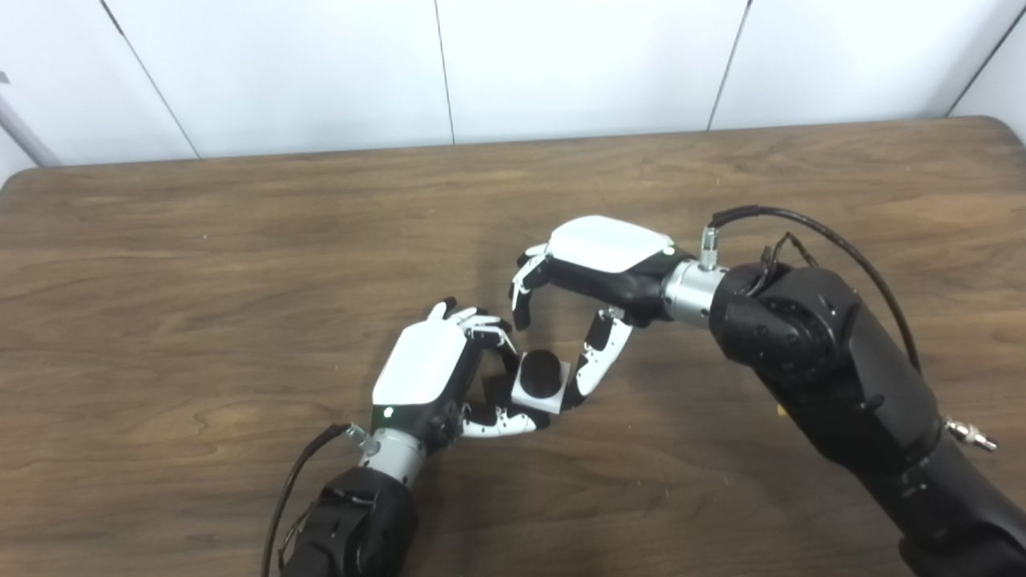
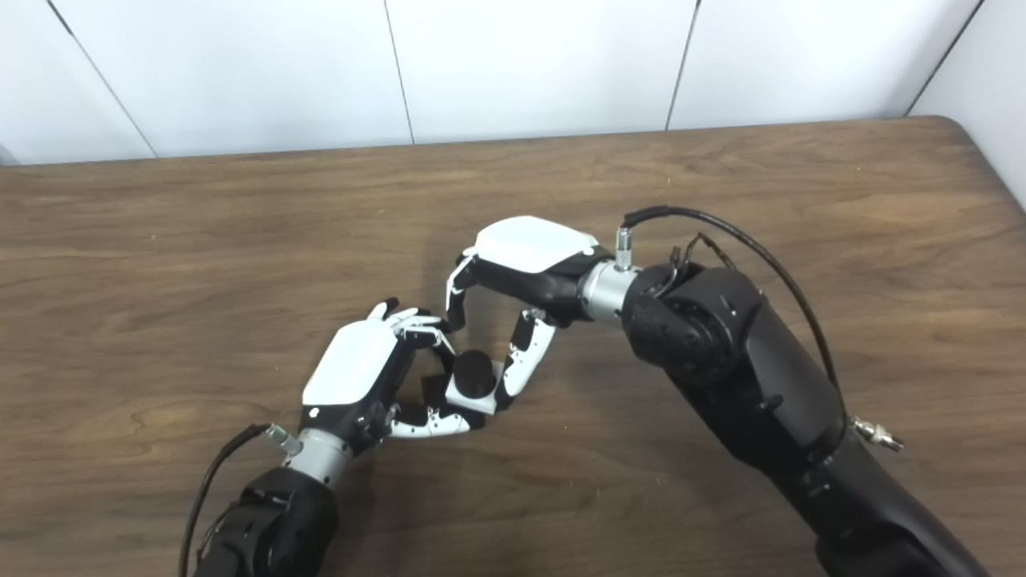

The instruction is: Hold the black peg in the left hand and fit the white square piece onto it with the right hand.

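Observation:
My left hand (image 1: pixel 425 365) is shut on the black peg (image 1: pixel 543 373), whose round black end points up and to the right. The white square piece (image 1: pixel 534 397) sits around that end, so the peg shows through its hole. My right hand (image 1: pixel 605 248) hovers just above and to the right, its fingers curled and spread apart. Its thumb (image 1: pixel 595 361) reaches down beside the piece's right edge; whether it touches I cannot tell. The other right fingers (image 1: pixel 523 296) are clear of the piece. The peg's lower part is hidden inside my left hand.
The wooden table (image 1: pixel 200 264) stretches wide on all sides of the hands. A white panelled wall (image 1: pixel 561 64) runs behind its far edge. My right forearm (image 1: pixel 842 377) crosses the table's near right part.

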Robot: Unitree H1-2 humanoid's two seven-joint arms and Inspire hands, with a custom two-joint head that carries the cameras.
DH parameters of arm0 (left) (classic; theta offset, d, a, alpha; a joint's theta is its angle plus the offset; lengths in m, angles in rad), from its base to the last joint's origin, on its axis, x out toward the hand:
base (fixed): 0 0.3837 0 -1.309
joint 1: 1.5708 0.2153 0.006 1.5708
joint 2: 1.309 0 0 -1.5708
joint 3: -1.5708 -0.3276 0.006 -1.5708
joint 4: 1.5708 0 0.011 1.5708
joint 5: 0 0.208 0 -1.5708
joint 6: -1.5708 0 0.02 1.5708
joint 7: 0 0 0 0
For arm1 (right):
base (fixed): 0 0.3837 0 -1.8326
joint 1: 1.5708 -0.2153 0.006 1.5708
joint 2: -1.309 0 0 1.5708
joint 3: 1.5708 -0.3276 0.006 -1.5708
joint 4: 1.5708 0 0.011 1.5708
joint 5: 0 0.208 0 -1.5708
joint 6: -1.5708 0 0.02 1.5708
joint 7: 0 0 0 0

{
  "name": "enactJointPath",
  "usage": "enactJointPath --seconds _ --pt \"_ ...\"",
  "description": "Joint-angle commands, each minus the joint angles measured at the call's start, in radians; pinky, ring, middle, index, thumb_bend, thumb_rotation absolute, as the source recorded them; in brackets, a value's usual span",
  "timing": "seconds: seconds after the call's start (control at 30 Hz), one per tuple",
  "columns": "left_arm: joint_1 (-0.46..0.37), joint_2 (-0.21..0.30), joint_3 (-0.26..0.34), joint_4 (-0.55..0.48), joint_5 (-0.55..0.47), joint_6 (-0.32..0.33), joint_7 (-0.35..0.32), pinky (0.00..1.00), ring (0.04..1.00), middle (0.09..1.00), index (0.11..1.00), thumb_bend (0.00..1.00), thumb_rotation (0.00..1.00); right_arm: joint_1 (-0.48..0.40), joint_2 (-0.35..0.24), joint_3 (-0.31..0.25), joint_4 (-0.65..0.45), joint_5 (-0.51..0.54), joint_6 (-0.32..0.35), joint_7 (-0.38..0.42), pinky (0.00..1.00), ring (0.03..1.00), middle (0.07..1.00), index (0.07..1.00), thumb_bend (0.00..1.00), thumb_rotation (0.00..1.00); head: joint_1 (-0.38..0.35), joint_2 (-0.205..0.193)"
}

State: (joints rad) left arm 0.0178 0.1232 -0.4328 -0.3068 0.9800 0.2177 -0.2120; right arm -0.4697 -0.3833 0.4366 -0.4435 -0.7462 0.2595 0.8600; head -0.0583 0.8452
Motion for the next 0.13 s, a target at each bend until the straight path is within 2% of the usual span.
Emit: enactJointPath --seconds 0.0,0.1 --pt "0.0 0.0 -0.011 0.007 0.002 0.005 -0.03 1.0 0.873 0.777 0.484 0.52 0.06 -0.027 -0.015 -0.026 -0.015 0.008 -0.017 -0.024 0.93 0.908 0.79 0.599 1.0 0.24 0.0 0.001" --pt "0.0 -0.001 -0.01 0.007 -0.002 0.005 -0.03 1.0 0.875 0.779 0.484 0.52 0.06 -0.027 -0.03 -0.048 -0.024 0.027 -0.007 -0.015 0.92 0.911 0.792 0.598 1.0 0.24 0.0 0.001"
